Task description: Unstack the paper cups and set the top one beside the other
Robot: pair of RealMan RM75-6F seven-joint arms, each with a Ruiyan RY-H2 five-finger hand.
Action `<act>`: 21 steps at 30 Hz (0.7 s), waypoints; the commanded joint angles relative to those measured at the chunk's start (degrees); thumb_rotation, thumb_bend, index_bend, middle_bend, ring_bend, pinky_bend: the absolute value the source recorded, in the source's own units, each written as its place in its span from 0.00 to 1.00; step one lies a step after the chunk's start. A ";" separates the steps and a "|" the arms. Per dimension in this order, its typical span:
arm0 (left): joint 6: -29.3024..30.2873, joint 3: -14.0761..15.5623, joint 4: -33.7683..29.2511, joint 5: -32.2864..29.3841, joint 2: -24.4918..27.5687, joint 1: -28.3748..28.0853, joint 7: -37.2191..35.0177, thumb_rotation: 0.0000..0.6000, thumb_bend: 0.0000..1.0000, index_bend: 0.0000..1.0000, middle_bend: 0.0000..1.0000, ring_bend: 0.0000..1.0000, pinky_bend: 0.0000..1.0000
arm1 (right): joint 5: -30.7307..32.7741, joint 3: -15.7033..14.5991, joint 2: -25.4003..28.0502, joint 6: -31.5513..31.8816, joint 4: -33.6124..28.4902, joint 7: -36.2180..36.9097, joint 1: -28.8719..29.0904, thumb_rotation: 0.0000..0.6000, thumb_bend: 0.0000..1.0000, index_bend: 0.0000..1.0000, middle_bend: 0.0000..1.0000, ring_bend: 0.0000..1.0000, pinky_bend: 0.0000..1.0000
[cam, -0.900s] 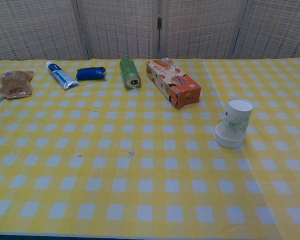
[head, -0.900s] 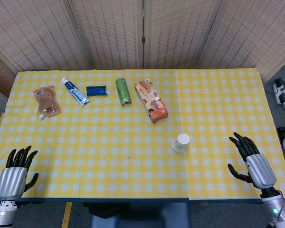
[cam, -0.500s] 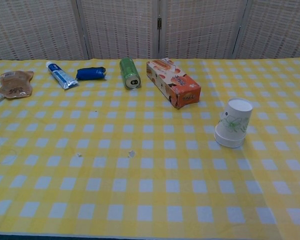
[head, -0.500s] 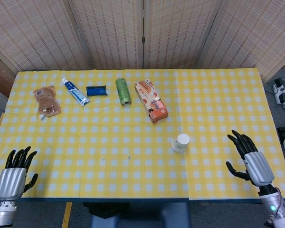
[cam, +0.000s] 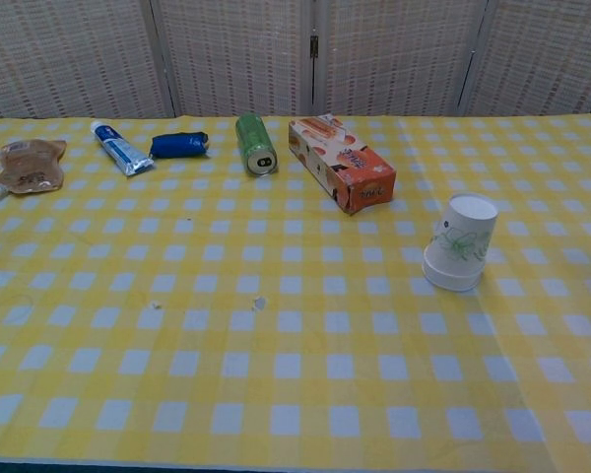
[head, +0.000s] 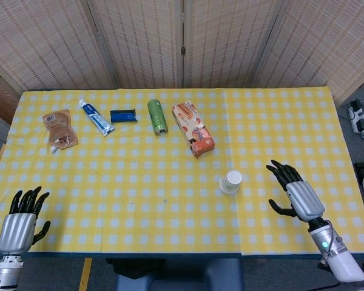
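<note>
At the desk's (head: pixel 279 121) near left corner the left hand (head: pixel 17 225) hovers palm down with its fingers spread, holding nothing, well apart from everything on the checked cloth. Along the far edge, from the left, lie a brown pouch (head: pixel 60 128), a white and blue tube (head: pixel 96 117), a small blue packet (head: pixel 123 115), a green can (head: pixel 158 116) on its side and an orange box (head: pixel 193 128) set at an angle. The stacked cups (head: pixel 231 182) stand upside down, rim on the cloth, right of the desk's middle and nearer the near edge than the far one; in the chest view the cups (cam: pixel 459 242) show a green leaf print and a doubled rim at the bottom, with the box (cam: pixel 342 164) up and to their left. The right hand (head: pixel 294 194) is over the near right part of the desk, to the right of the cups and a little nearer the front edge, apart from them with bare cloth between. Its fingers are spread and point up and left, roughly toward the cups, with the thumb held out to the side; it holds nothing. Only a fingertip of the right hand appears in the chest view, at its right edge.
</note>
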 commanded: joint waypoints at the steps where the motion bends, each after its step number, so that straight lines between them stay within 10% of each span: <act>1: -0.20 0.05 0.19 -0.31 -0.04 0.07 -0.06 1.00 0.38 0.19 0.11 0.11 0.00 | 4.67 2.11 0.75 -6.84 -2.18 -3.00 4.51 1.00 0.40 0.07 0.00 0.04 0.00; 21: -1.65 -0.15 0.59 -2.38 -0.14 0.02 0.18 1.00 0.38 0.19 0.11 0.11 0.00 | 25.21 5.63 -0.34 -27.54 -2.41 -15.44 20.26 1.00 0.39 0.20 0.06 0.06 0.03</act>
